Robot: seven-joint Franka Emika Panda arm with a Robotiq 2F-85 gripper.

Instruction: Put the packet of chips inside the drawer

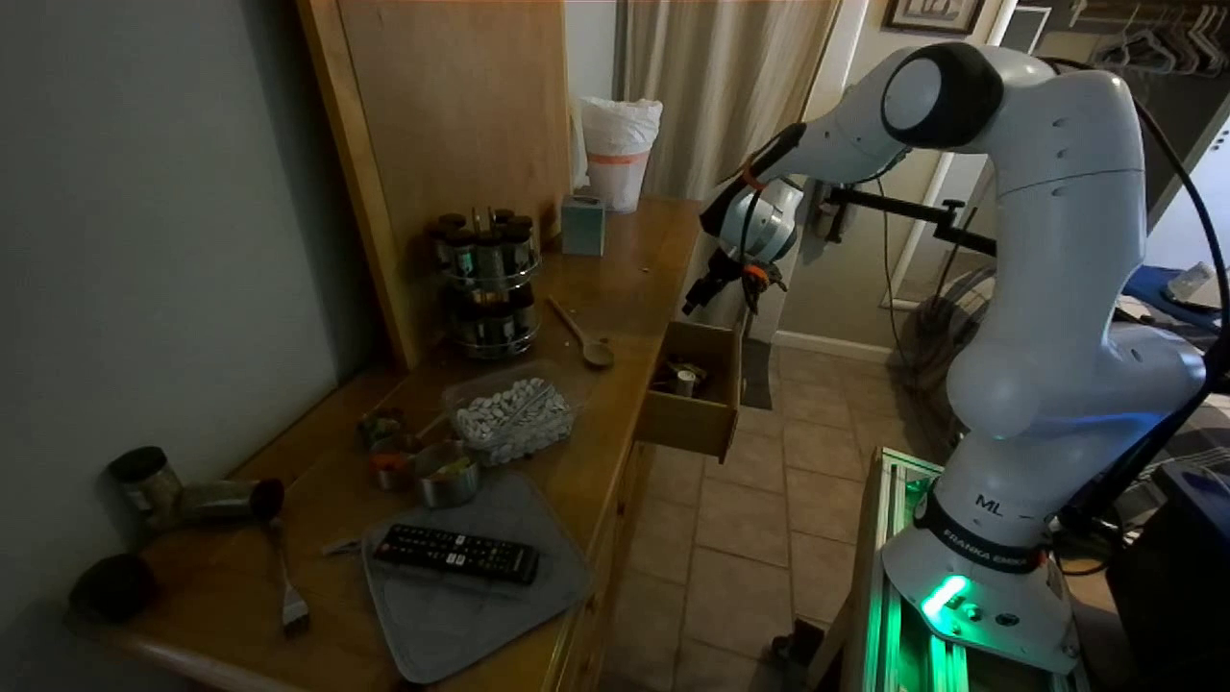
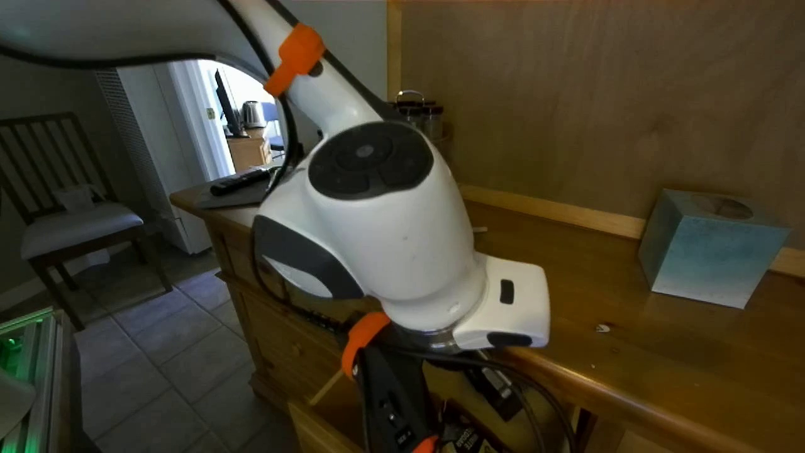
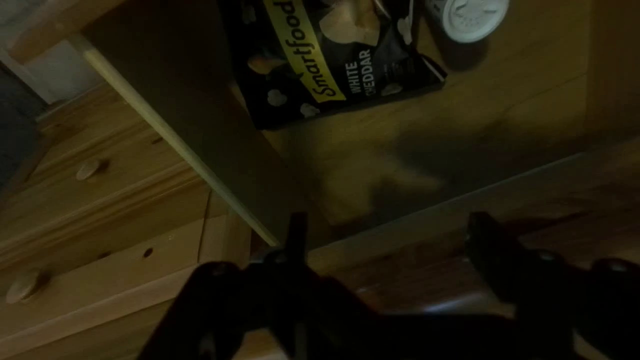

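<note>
The drawer [image 1: 682, 425] is light-brown wood and stands pulled out from the counter; its wall shows in the wrist view [image 3: 200, 115] and its edge in an exterior view [image 2: 317, 428]. The packet of chips [image 3: 320, 60], black with a yellow band reading Smartfood, lies on the drawer floor against a side wall. Part of it shows low in an exterior view [image 2: 468, 437]. My gripper [image 3: 387, 220] is open with nothing between its fingers. It is above the drawer, apart from the packet, near the counter edge. In an exterior view the gripper [image 1: 706, 293] hangs over the drawer's far end.
A white-lidded canister [image 3: 470, 20] stands in the drawer beside the packet. On the counter [image 1: 634, 279] are a wooden spoon [image 1: 581, 336], spice rack [image 1: 488, 284], tissue box [image 2: 710, 245], tub of white pebbles [image 1: 514, 418] and remote [image 1: 456, 555]. A white bin [image 1: 618, 154] stands at the back.
</note>
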